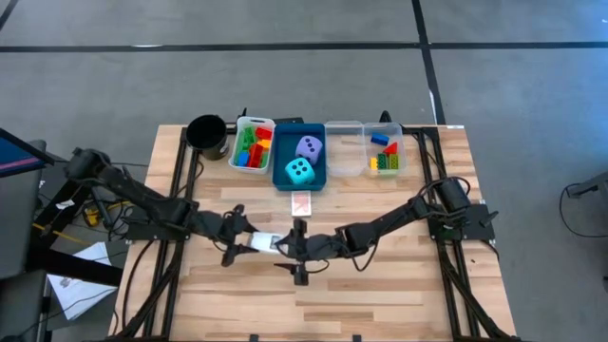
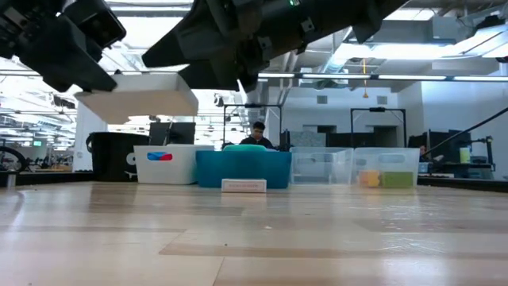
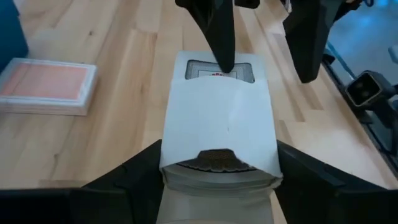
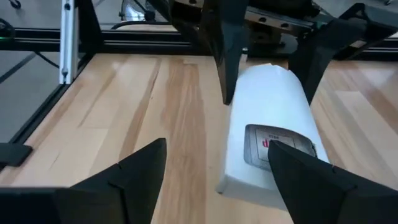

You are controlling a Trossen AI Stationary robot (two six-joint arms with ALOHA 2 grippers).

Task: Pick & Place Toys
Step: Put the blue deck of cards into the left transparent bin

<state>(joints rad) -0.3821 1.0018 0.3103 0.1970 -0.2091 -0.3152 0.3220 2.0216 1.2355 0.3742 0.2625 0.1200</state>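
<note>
Dice [image 1: 303,160]: two; card packs [image 1: 301,203]: two; grippers [image 1: 237,241]: two.

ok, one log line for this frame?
left gripper: holding white card pack above table | right gripper: open, one finger on pack end | second pack: on table by blue tray

The dark left arm reaches from the table's left edge toward the middle, its two-finger left gripper [image 1: 249,241] raised above the tabletop, fingers closed on the sides of a white card pack [image 3: 219,134]. The dark right arm stretches in from the right side to meet it, and its two-finger right gripper [image 1: 288,246] faces the left one. Its fingers stand apart, one fingertip [image 3: 219,37] lying over the pack's far end.
</note>
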